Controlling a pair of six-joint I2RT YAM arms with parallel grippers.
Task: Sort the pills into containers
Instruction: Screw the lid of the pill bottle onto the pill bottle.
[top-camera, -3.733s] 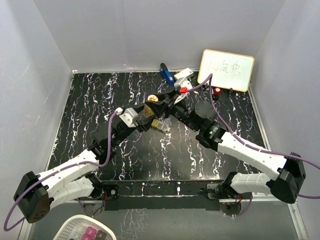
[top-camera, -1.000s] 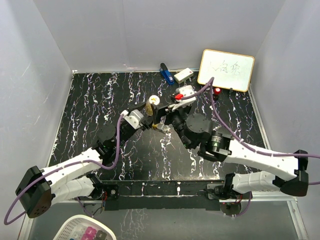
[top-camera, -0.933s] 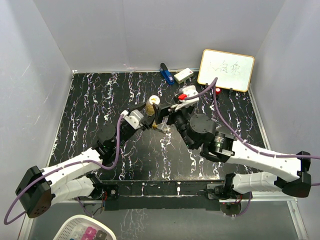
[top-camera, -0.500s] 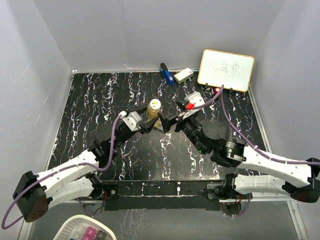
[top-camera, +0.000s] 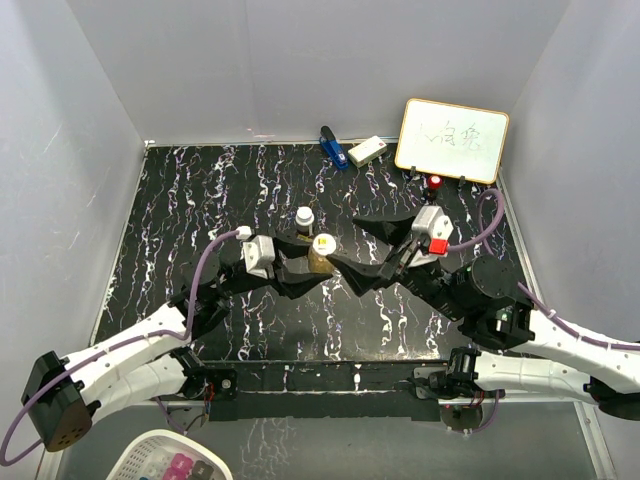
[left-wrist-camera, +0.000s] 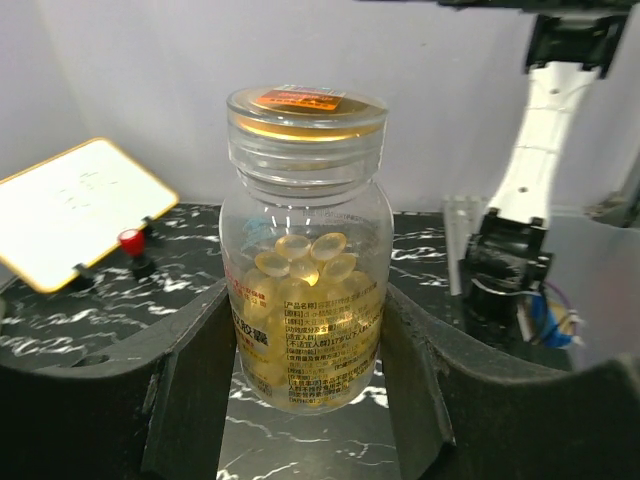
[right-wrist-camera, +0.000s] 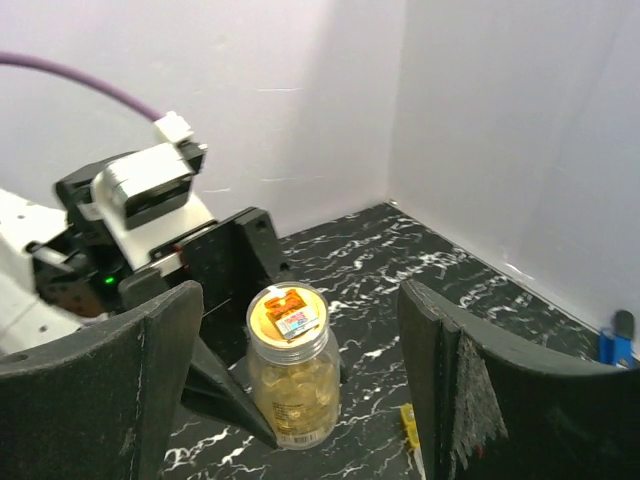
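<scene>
Top external view: the left gripper (top-camera: 315, 268) has drawn the golden-amber bottle (top-camera: 322, 252) nearer, clamped upright mid-surface (top-camera: 200, 200) beside the dark bottle (top-camera: 305, 218). The right gripper (top-camera: 350, 243) has backed off, jaws wide and empty, probably lining up on the lid.

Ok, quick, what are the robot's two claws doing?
Left gripper: shut on the golden-amber bottle.
Right gripper: open, holding nothing.
</scene>
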